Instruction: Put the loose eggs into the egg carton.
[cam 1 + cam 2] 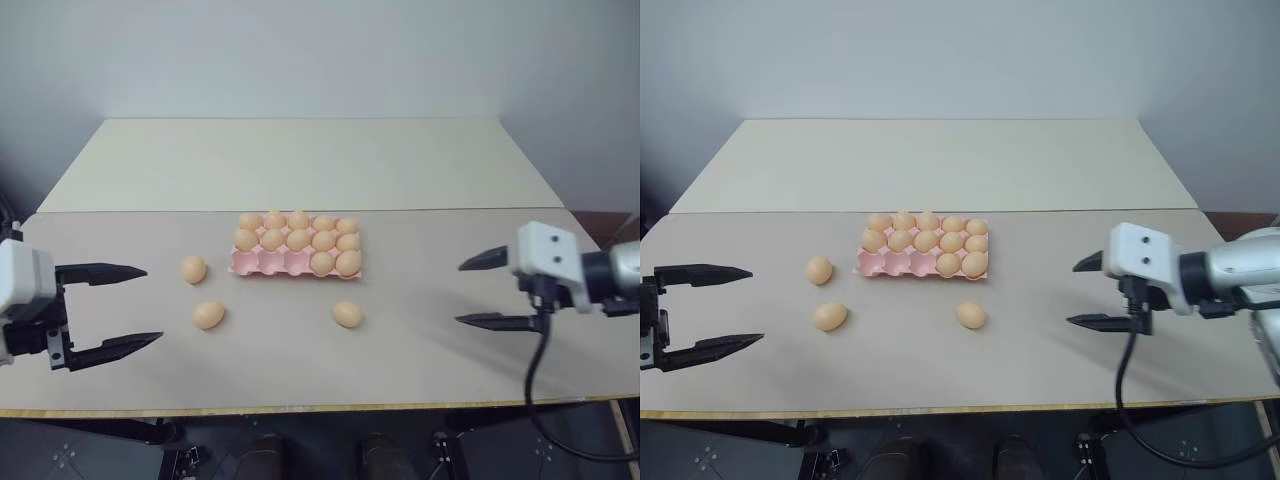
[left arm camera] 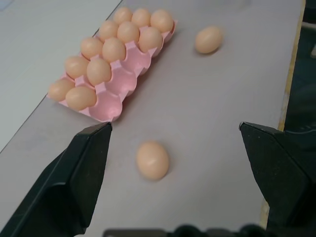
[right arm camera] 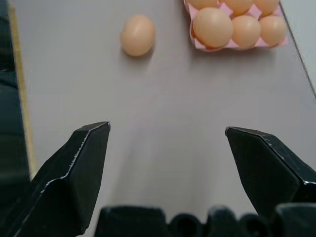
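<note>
- The egg carton [image 1: 296,261], a pink moulded tray, sits near the middle of the pale surface [image 1: 430,350], long side across the head views.
- Twelve eggs fill its cups: the far row and the middle row are full, and the near row holds two at the robot's right end.
- Three near-row cups toward the robot's left stand empty, showing bare pink.
- Three loose eggs lie on the surface outside the carton.
- One loose egg [image 1: 193,269] rests just beside the carton's left end, apart from it.
- A second loose egg [image 1: 208,315] lies nearer the robot, close to the first but not touching it.
- The third loose egg [image 1: 347,314] lies in front of the carton's right end, on the robot's side, apart from the tray.
- The left pincer [image 1: 128,305] hangs over the left part of the surface, released, its two black fingers spread wide and grasping nothing; it points toward the two left eggs.
- In the left wrist view one loose egg [image 2: 152,159] shows between the spread fingers, with the carton [image 2: 116,94] beyond.
- The right pincer [image 1: 478,291] hangs over the right part of the surface, well apart from the carton, also released and empty.
- In the right wrist view a loose egg [image 3: 138,34] and the carton's corner [image 3: 207,47] lie ahead of the parted fingers.
</note>
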`<state>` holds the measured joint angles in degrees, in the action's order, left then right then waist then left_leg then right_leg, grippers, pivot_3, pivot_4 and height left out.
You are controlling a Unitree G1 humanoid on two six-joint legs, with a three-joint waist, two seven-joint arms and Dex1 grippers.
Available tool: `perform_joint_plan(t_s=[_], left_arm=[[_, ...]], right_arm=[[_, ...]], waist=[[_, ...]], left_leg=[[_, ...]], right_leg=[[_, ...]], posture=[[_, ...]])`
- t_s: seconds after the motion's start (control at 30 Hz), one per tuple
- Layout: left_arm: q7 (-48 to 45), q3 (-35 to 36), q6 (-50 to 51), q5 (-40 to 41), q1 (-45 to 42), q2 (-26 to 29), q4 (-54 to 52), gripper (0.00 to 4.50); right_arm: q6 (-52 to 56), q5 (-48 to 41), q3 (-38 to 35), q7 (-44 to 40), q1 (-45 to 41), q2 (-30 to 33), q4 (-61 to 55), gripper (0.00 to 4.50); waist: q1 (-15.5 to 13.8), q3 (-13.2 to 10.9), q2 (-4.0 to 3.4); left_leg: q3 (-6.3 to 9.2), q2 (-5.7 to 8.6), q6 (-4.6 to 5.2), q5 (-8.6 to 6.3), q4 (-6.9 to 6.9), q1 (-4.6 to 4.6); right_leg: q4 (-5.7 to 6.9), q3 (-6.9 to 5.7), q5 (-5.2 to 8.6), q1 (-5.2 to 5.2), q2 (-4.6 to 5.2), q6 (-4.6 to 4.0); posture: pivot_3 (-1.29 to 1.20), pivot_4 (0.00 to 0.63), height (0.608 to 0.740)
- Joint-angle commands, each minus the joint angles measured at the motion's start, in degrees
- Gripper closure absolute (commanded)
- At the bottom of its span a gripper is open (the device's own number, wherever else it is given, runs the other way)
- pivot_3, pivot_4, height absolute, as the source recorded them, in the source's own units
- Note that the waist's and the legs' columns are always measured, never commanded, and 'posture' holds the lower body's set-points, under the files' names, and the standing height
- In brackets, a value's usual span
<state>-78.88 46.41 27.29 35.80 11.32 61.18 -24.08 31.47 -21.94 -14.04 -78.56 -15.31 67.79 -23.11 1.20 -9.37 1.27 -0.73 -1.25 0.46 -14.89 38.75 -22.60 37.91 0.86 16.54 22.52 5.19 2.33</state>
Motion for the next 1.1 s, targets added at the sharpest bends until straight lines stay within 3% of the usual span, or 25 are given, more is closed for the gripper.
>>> perform_joint_plan(t_s=[0.03, 0.4, 0.77, 0.97, 1.1], left_arm=[[-0.88, 1.90, -0.39, 0.95, -0.38, 1.00, 0.16, 0.00], [-0.26, 1.24, 0.14, 0.87, -0.54, 1.02, -0.71, 0.00], [0.80, -0.65, -0.51, -1.83, 1.07, 0.80, -2.38, 0.00], [0.72, -1.08, -1.28, -3.09, 2.46, 0.47, -2.47, 0.00], [0.89, -1.88, -1.65, -3.33, 2.43, 0.65, -2.25, 0.00]], right_arm=[[-1.44, -2.34, -5.30, -1.80, 1.68, 2.08, -1.01, 0.15], [0.52, -5.56, -3.62, 1.57, 0.50, 2.38, -2.96, 0.15], [19.13, -0.46, 23.52, 19.70, -18.63, -10.25, -8.59, 0.15], [27.38, 4.71, 36.20, 28.27, -23.79, -19.54, -8.35, 0.15], [28.32, 7.50, 40.77, 30.44, -25.45, -22.58, -6.00, 0.15]], waist=[[-0.06, 0.00, 0.00], [-0.33, 0.00, 0.00], [-0.34, -0.01, -0.01], [-0.39, 0.00, 0.00], [-0.46, 0.00, -0.01]], left_leg=[[0.00, -0.04, 0.00, 0.00, 0.00, 0.07], [-0.08, -0.15, 0.06, -0.04, -0.02, 0.19], [-0.14, -0.34, 0.06, -0.05, -0.02, 0.04], [-0.13, -0.30, 0.05, -0.04, 0.05, -0.35], [-0.12, -0.23, 0.01, -0.01, 0.10, -0.59]], right_leg=[[-0.03, -0.01, 0.00, -0.09, 0.00, 0.00], [-0.21, -0.02, 0.00, -0.26, 0.00, 0.00], [-0.22, 0.01, -0.05, -0.07, -0.11, -0.08], [-0.07, 0.01, -0.05, 0.37, -0.09, -0.09], [0.07, 0.01, -0.05, 0.64, -0.07, -0.09]], posture=[[0.00, 0.150, 0.740], [0.00, 0.150, 0.740], [0.00, 0.150, 0.740], [0.00, 0.150, 0.740], [0.00, 0.150, 0.740]])
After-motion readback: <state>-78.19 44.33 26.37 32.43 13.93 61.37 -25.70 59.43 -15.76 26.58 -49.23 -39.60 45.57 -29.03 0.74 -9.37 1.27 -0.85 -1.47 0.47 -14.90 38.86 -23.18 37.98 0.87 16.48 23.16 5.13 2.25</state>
